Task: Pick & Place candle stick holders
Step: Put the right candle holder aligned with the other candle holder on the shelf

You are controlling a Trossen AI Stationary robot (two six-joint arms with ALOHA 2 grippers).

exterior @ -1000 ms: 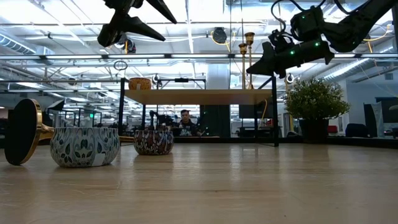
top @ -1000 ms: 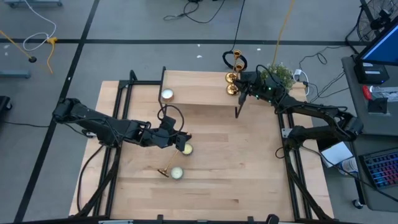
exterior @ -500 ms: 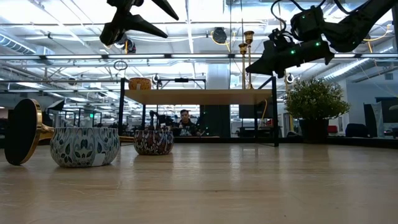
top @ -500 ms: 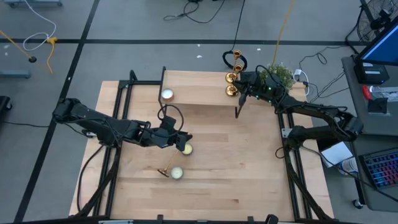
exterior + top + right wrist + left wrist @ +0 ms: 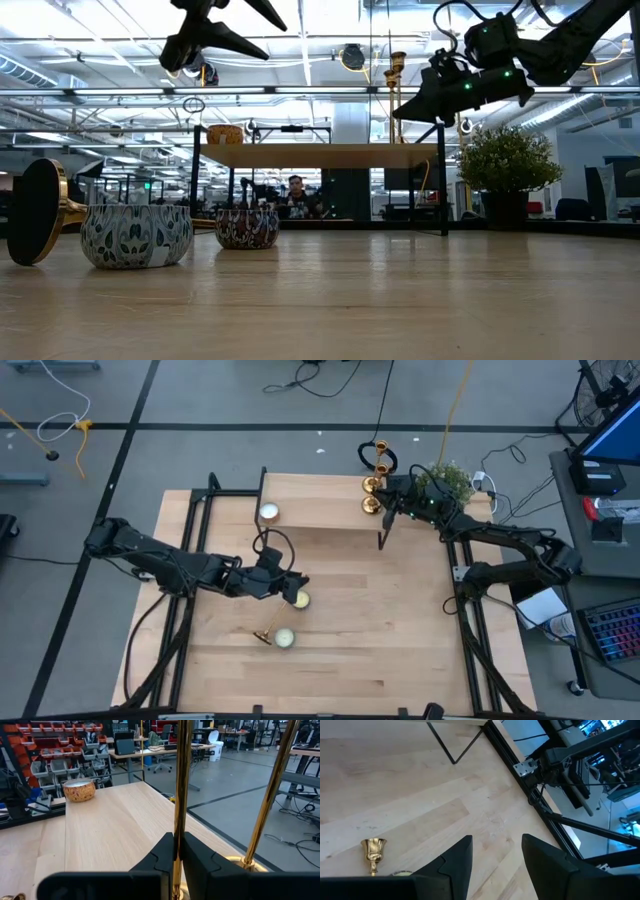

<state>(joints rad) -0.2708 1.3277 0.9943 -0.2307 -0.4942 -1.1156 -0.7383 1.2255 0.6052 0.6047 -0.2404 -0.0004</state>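
Note:
Two gold candle stick holders stand upright at the right end of the raised wooden shelf (image 5: pixel 320 510). My right gripper (image 5: pixel 179 845) is shut on the nearer one (image 5: pixel 372 505); the other (image 5: pixel 272 790) stands just beyond it. A third candle stick holder (image 5: pixel 265 634) lies on its side on the table, with its cup (image 5: pixel 373 851) showing in the left wrist view. My left gripper (image 5: pixel 495 862) hovers open above the table's middle (image 5: pixel 288 584), with nothing between its fingers. My right gripper pinches the thin stem (image 5: pixel 181 795) of the nearer candle stick holder between its two fingers. The fingers come level from the table's right side and lie across the stem. The holder stays upright; its base shows beside the fingers.
A patterned candle tin (image 5: pixel 300 599) and a second one (image 5: pixel 284 639) sit on the table near the lying holder. Another candle (image 5: pixel 269 512) sits on the shelf's left part. A potted plant (image 5: pixel 447 478) stands behind the right arm. The shelf's black leg (image 5: pixel 381 535) stands near the right gripper.

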